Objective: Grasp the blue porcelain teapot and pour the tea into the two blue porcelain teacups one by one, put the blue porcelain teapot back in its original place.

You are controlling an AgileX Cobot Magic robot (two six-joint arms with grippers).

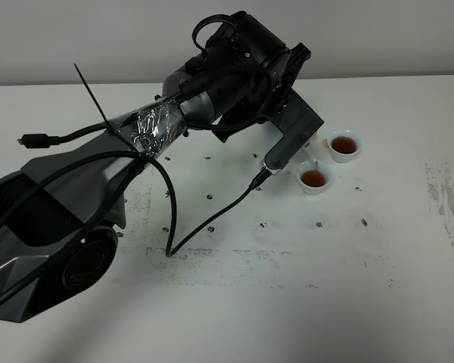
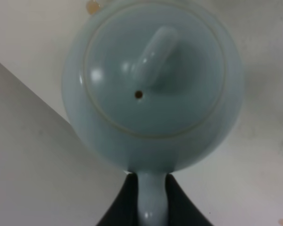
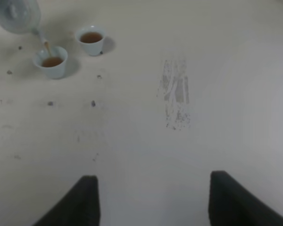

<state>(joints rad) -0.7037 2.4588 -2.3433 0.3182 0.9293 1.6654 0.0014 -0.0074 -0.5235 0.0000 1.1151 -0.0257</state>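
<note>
Teapot (image 2: 153, 89) handle clamped in L gripper (image 2: 151, 197), spout tilted over near cup (image 3: 52, 61); tea stream seen. Far cup (image 3: 91, 39) filled. R gripper (image 3: 151, 197) held apart above surface (image 3: 179, 94).

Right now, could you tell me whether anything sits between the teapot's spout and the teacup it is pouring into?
Nothing visible does. The pale blue glossy porcelain teapot, held by its handle in the left pincer, hangs tilted beside the nearer small blue porcelain teacup; a brown tea stream runs straight into it. The second filled teacup stands apart to the side.
</note>
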